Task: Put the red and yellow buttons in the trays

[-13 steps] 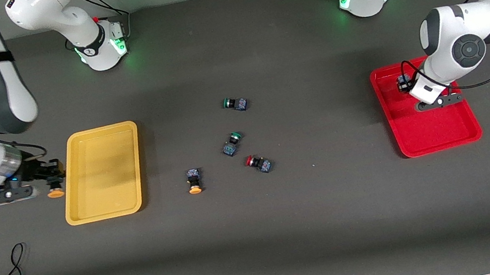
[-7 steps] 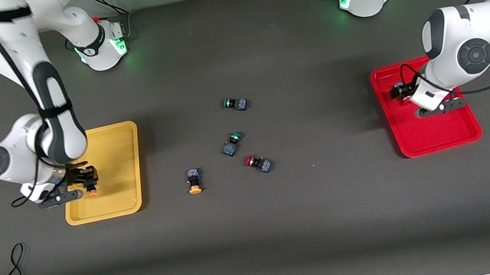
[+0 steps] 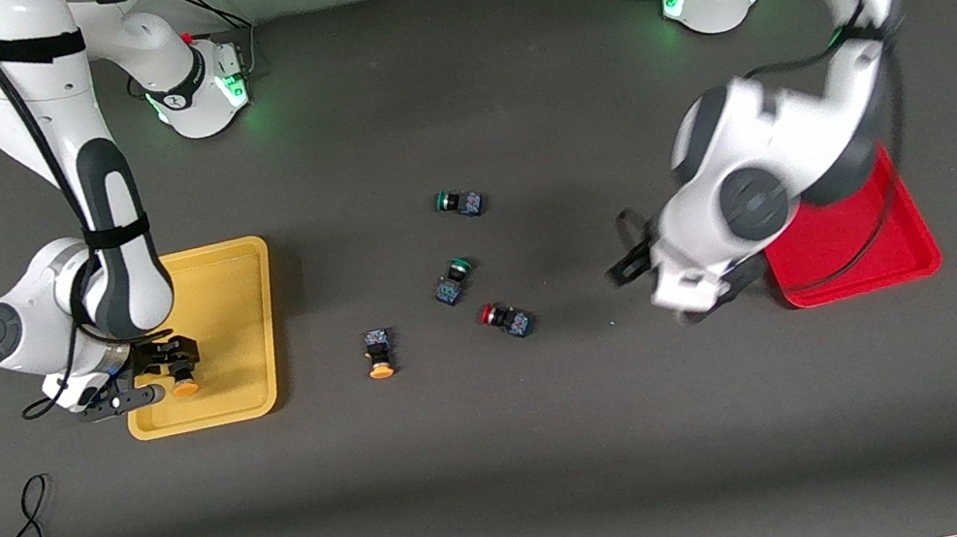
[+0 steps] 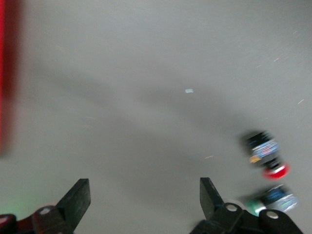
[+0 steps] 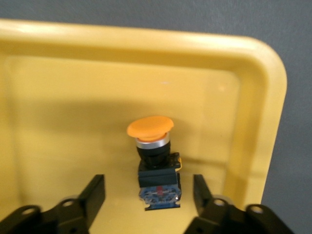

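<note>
in the yellow tray (image 3: 230, 283), at its corner nearest the camera and the right arm's end, an orange button (image 3: 184, 387) lies between the parted fingers of the right gripper (image 3: 163, 375), untouched. the left gripper (image 3: 635, 261), fingers wide apart and empty, hangs over bare table beside the red tray (image 3: 911, 236). mid-table lie another orange button (image 3: 377, 353), a red button (image 3: 504, 318) and two green buttons (image 3: 453, 279), all apart.
</note>
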Robot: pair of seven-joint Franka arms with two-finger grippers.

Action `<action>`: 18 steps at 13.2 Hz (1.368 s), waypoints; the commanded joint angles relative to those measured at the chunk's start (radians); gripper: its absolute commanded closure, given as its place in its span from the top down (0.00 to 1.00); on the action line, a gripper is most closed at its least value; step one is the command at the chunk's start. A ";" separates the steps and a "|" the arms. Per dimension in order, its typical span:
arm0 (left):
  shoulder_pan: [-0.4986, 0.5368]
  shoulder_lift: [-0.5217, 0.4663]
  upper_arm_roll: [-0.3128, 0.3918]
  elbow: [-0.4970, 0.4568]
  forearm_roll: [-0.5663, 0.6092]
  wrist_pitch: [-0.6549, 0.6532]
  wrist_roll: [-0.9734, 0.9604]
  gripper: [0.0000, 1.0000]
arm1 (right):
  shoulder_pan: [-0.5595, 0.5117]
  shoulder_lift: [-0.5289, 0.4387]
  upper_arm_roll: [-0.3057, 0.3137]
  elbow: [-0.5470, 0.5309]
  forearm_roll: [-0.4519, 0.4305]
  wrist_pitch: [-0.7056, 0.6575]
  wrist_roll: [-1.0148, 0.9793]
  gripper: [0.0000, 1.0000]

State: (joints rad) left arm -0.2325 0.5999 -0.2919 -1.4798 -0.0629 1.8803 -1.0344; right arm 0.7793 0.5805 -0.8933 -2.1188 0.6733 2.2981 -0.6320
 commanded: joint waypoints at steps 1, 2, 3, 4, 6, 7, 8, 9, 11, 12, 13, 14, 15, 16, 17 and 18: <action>-0.092 0.256 0.011 0.313 -0.017 0.003 -0.249 1.00 | 0.079 -0.040 -0.119 0.095 -0.077 -0.151 0.108 1.00; -0.117 0.296 0.011 0.340 -0.018 0.061 -0.318 1.00 | 0.130 -0.042 -0.178 0.158 -0.127 -0.246 0.191 1.00; -0.132 0.334 0.010 0.366 -0.023 0.115 -0.354 1.00 | 0.179 -0.042 -0.232 0.216 -0.136 -0.352 0.245 1.00; -0.146 0.375 0.011 0.393 -0.038 0.155 -0.368 1.00 | 0.211 -0.041 -0.266 0.262 -0.136 -0.412 0.285 1.00; -0.162 0.422 0.011 0.412 -0.046 0.230 -0.380 1.00 | 0.273 -0.040 -0.277 0.304 -0.136 -0.436 0.409 1.00; -0.162 0.428 0.011 0.412 -0.048 0.237 -0.380 1.00 | 0.308 -0.034 -0.271 0.319 -0.133 -0.433 0.484 1.00; -0.163 0.431 0.013 0.409 -0.046 0.237 -0.381 1.00 | 0.351 -0.022 -0.266 0.342 -0.121 -0.427 0.573 1.00; -0.177 0.434 0.014 0.405 -0.046 0.238 -0.388 1.00 | 0.386 -0.013 -0.239 0.359 -0.120 -0.407 0.659 1.00; -0.194 0.443 0.017 0.394 -0.044 0.238 -0.394 0.99 | 0.382 0.001 -0.127 0.411 -0.116 -0.373 0.768 1.00; -0.197 0.443 0.017 0.377 -0.043 0.237 -0.398 0.98 | 0.379 0.010 -0.075 0.424 -0.116 -0.340 0.813 1.00; -0.203 0.442 0.017 0.366 -0.044 0.238 -0.403 0.97 | 0.377 0.025 -0.035 0.422 -0.116 -0.281 0.845 1.00; -0.208 0.443 0.017 0.363 -0.044 0.237 -0.403 0.95 | 0.374 0.050 0.005 0.418 -0.095 -0.228 0.856 1.00; -0.206 0.443 0.017 0.351 -0.044 0.238 -0.401 0.86 | 0.370 0.094 0.026 0.419 -0.040 -0.186 0.854 1.00; -0.206 0.442 0.017 0.348 -0.043 0.237 -0.400 0.56 | 0.370 0.137 0.034 0.421 0.019 -0.149 0.848 1.00; -0.208 0.440 0.017 0.346 -0.043 0.231 -0.403 0.22 | 0.370 0.178 0.051 0.422 0.060 -0.111 0.845 1.00; -0.209 0.437 0.017 0.346 -0.038 0.218 -0.400 0.00 | 0.368 0.220 0.072 0.424 0.077 -0.067 0.845 1.00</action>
State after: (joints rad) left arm -0.4278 1.0529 -0.2908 -1.1254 -0.0960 2.1216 -1.4167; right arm 1.1624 0.7140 -0.8444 -1.7251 0.6926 2.1722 0.2124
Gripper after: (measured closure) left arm 0.348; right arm 0.000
